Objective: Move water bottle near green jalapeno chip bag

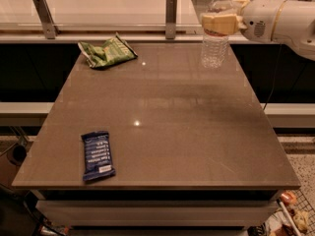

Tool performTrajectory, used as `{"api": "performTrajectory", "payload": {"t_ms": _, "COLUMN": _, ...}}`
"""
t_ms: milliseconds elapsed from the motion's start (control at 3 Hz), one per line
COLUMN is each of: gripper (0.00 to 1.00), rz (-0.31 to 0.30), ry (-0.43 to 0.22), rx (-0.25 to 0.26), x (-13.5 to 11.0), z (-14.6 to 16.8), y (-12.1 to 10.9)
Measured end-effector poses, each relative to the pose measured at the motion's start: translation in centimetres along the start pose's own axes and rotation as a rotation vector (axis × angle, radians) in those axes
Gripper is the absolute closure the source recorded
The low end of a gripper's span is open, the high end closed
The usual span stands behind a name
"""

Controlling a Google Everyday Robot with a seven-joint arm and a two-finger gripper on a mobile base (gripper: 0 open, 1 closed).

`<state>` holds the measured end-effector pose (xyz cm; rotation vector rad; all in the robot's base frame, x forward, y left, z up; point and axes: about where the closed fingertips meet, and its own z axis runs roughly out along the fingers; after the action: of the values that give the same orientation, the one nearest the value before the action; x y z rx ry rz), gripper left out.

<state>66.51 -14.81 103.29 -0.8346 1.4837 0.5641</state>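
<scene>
The water bottle [215,43] is clear with a white cap and stays upright, held above the far right part of the brown table [162,127]. My gripper [220,19] comes in from the right and is shut on the bottle's upper part. The green jalapeno chip bag [106,51] lies wrinkled at the table's far left corner, well to the left of the bottle.
A dark blue bar wrapper [97,154] lies flat near the table's front left edge. A white counter with two metal rail posts [171,14] runs behind the table. Clutter sits on the floor at the lower right.
</scene>
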Motion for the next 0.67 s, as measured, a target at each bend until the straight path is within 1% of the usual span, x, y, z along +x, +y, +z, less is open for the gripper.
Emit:
{"api": "performTrajectory", "payload": {"t_ms": 333, "gripper": 1.00, "rz": -0.030, "ry": 0.006, "rx": 0.073, "x": -0.9, "z": 2.1, "y": -1.9}}
{"api": "performTrajectory", "payload": {"t_ms": 667, "gripper": 1.00, "rz": -0.040, "ry": 0.016, "rx": 0.110, "x": -0.9, "z": 5.1, "y": -3.7}}
